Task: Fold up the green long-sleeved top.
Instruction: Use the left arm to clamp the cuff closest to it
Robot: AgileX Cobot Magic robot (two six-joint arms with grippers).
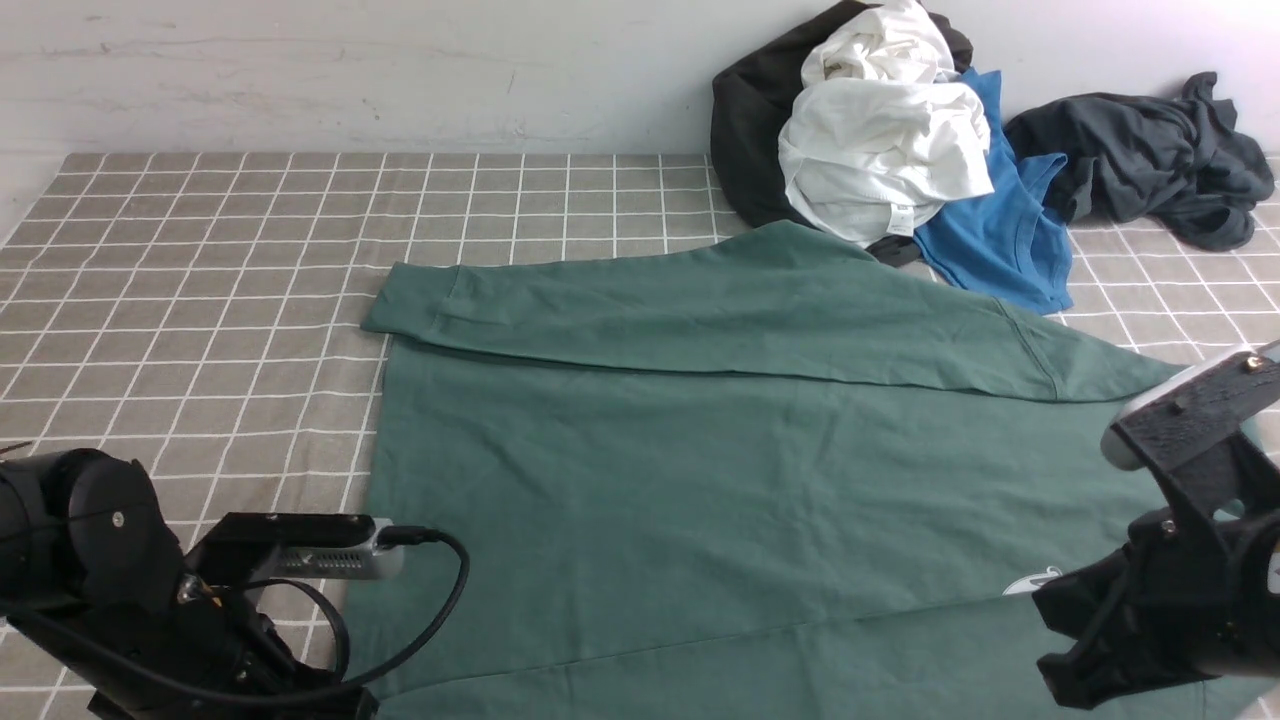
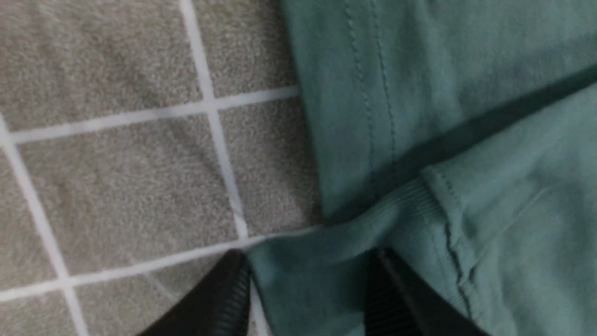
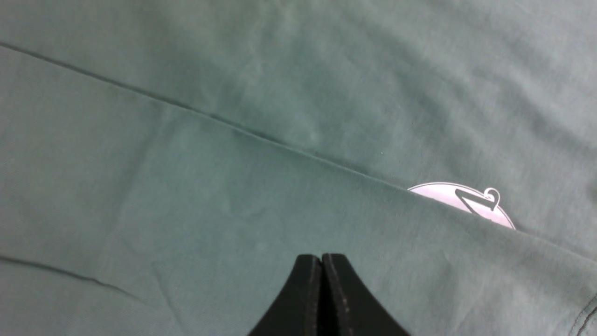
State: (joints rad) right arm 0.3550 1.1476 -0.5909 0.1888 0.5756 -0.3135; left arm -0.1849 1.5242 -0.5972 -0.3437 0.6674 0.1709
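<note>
A: Left pincer point(image 2: 308, 298) spread astride a cuff point(image 2: 326, 261); right pincer point(image 3: 322, 284) pressed together. The green top point(image 1: 700, 470)?
B: Flat across the frame's centre and lower right, on the checked worktop point(image 1: 200, 250).

front view wide, facing forward over table point(image 1: 200, 250), both wrist views close, looking down on green long-sleeved top point(image 1: 700, 480), shared with front view

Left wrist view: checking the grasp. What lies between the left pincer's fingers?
The sleeve cuff of the green top, lying flat; the left wrist view shows it.
</note>
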